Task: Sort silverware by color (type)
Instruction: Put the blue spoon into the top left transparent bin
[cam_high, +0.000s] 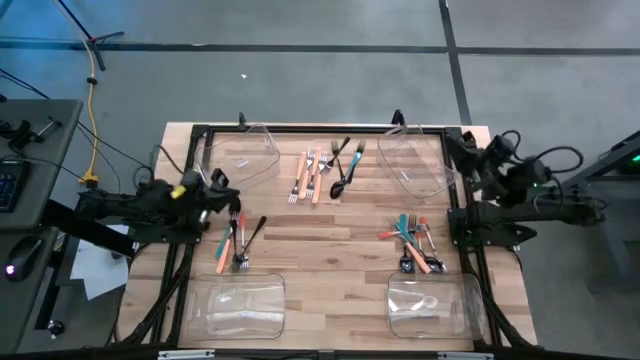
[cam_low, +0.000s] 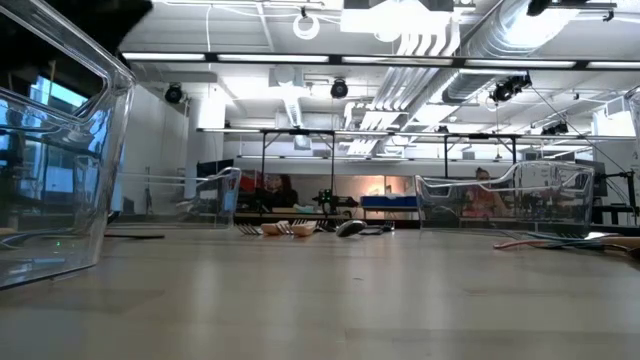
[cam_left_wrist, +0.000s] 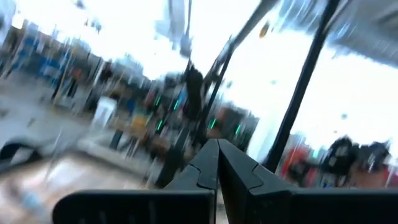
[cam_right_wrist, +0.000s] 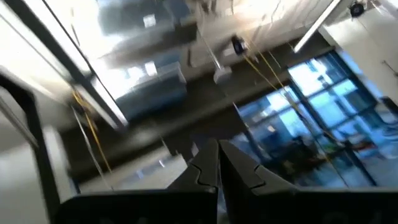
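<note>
A: Where is the silverware?

B: In three loose heaps on the wooden table (cam_high: 330, 255). The far-middle heap (cam_high: 322, 172) has orange-handled forks side by side and black pieces, one a black spoon (cam_high: 341, 182). The left heap (cam_high: 237, 243) mixes orange, red-orange and black handles. The right heap (cam_high: 412, 242) has teal and orange handles crossing each other.

A: And the bins?

B: Four clear plastic bins, one near each corner: far left (cam_high: 243, 153), far right (cam_high: 415, 158), near left (cam_high: 235, 305), near right (cam_high: 427, 304). What lies inside them I cannot tell.

A: The arms?

B: Both are folded at the table's sides. The left gripper (cam_high: 222, 190) sits at the left edge, just beyond the left heap; its fingers (cam_left_wrist: 205, 163) are pressed together, holding nothing. The right gripper (cam_high: 457, 152) is at the right edge beside the far right bin, fingers (cam_right_wrist: 208, 162) likewise closed on nothing.

A: From table height?

B: The far-middle heap shows as a low cluster (cam_low: 310, 228) between two bins; pale handles (cam_low: 560, 241) lie at the right. People are in the room behind.
</note>
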